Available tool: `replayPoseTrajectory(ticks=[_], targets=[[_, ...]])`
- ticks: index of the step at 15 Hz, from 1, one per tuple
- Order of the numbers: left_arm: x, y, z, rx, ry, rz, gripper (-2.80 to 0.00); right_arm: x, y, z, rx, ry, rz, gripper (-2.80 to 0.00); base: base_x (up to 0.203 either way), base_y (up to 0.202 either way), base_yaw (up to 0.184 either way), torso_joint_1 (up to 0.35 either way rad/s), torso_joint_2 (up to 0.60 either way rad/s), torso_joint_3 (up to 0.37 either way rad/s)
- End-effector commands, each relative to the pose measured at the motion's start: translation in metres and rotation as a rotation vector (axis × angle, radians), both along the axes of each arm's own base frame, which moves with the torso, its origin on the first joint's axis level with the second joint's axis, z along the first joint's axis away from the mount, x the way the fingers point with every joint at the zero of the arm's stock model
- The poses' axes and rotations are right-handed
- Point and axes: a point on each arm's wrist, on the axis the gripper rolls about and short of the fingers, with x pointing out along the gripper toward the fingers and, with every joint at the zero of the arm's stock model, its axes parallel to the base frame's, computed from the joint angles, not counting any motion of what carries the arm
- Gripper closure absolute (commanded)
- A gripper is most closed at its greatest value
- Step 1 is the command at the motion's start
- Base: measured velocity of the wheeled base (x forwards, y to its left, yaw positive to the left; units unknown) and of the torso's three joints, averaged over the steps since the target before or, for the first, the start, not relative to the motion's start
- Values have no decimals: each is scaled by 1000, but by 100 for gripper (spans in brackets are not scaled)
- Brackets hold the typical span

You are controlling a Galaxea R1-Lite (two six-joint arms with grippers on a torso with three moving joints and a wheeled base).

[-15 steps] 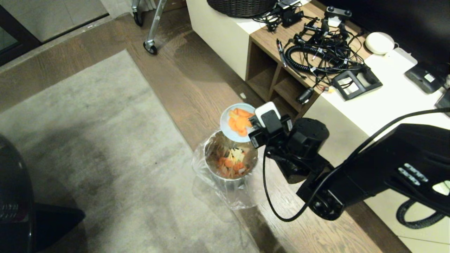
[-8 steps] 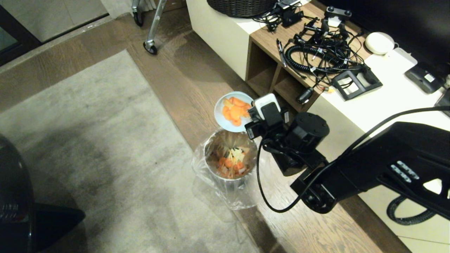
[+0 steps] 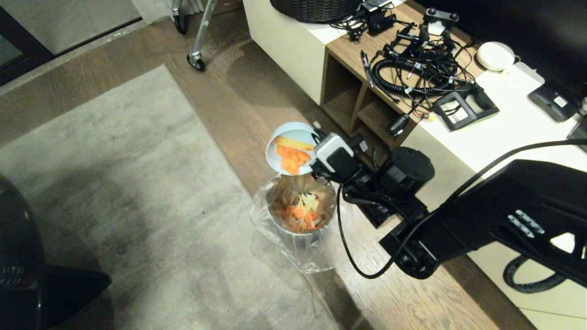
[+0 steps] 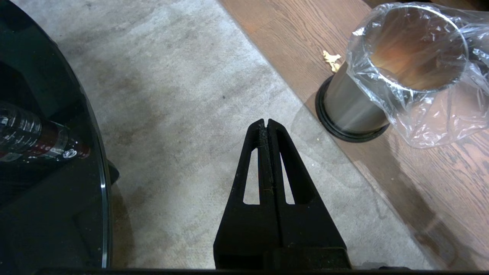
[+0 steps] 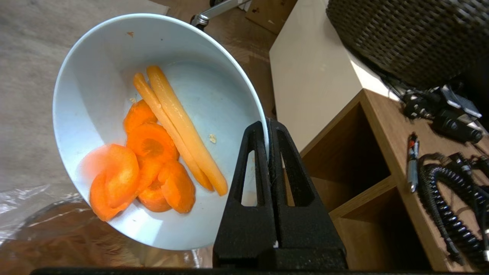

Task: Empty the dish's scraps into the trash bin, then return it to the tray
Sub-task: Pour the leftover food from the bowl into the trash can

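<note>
the right gripper [image 5: 267,128] has its fingers pinched tight on the rim of the dish [image 5: 114,61], one finger inside the wall and one outside, and holds the small pale bowl in the air, tipped so that its open face looks sideways and partly up, its low lip toward the trash bin [image 3: 300,208]. in the head view the dish [image 3: 286,137] hangs just above the far edge of the bin's mouth, its low lip close over the metal rim and the crinkled clear liner [image 3: 263,215], without any visible contact. what the coming pour turns on is this: the low lip of the bowl lies on the side away from the fingers, and the bin's opening lies below and beyond that lip, so more roll of the wrist should send the food over the lip and into the bag and not back toward the fingers. the scraps [image 5: 145,168] sit inside the bowl, round carrot slices heaped at the low side near the lip, and two long carrot sticks [image 5: 175,126] running roughly down the slope with their lower ends near the slices. by my reading the tilt is not yet steep enough, since nothing is seen falling. the bin already holds orange and pale bits at its bottom. the left gripper [image 4: 266,124] hangs idle over the grey rug [image 4: 183,95] with its fingers pressed together and empty, the bin [image 4: 351,110] standing near it, on the wood floor at the rug's edge; the right arm is plainly the one placed for the pour. the tray is not in view.
</note>
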Motion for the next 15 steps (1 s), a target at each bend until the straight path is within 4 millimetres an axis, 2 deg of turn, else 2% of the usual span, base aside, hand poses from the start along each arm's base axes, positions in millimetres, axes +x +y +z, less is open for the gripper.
replayPoseTrajectory(ticks=[1, 11, 15], targets=[[0, 0, 0, 0, -1, 0, 0, -1, 0, 4, 1, -52, -8, 0, 0, 0, 0, 0, 0, 0], [0, 0, 0, 0, -1, 0, 0, -4, -2, 16, -65, -150, 2, 0, 0, 0, 0, 0, 0, 0], [0, 0, 0, 0, -1, 0, 0, -9, -5, 28, -106, -223, -2, 0, 0, 0, 0, 0, 0, 0]])
